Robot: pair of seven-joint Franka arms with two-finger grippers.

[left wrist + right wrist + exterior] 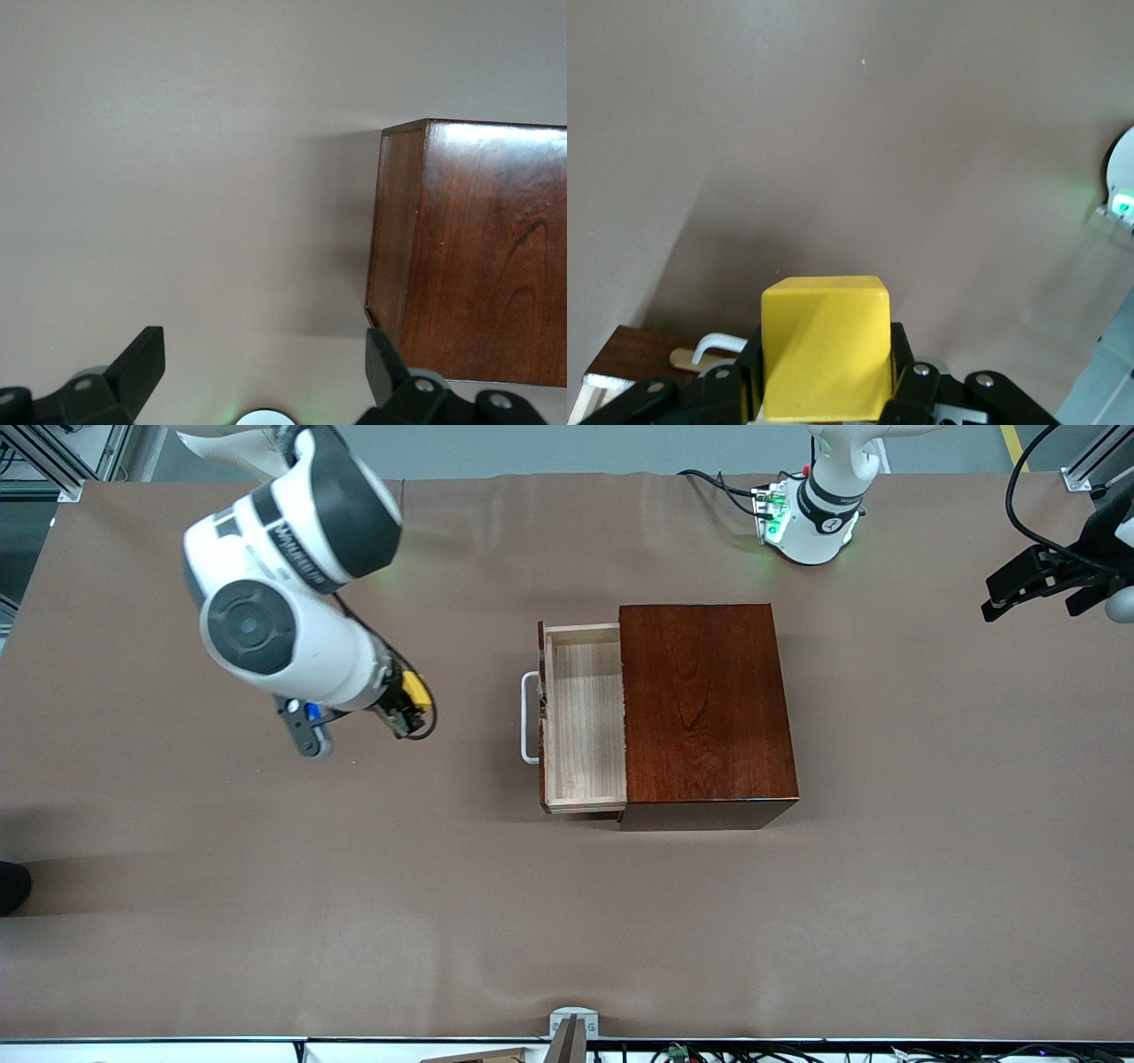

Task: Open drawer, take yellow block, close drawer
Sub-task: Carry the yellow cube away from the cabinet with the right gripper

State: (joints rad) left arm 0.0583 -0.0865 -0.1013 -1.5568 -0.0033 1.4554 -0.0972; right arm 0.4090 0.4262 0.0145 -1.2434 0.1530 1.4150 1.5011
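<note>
My right hand (pixel 824 390) is clamped on the yellow block (pixel 825 345), a smooth plain cube, above the table (pixel 266 921) toward the right arm's end. The block is out; next I set it down, then push the glossy wooden drawer (pixel 580 717), standing open mid-table. My left hand (pixel 266 372) waits, fingers apart.

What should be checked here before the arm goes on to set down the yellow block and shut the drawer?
1. Yellow block clamped in the right pincer: ok.
2. Block out of the drawer, whose visible interior shows only pale wood: ok.
3. Drawer closed: not ok, it stands pulled out of the wooden box, white handle toward the right arm's end.
4. Brown table under the right pincer bare for a set-down: ok.
5. Left pincer open, waiting over the table beside the box: ok.
</note>
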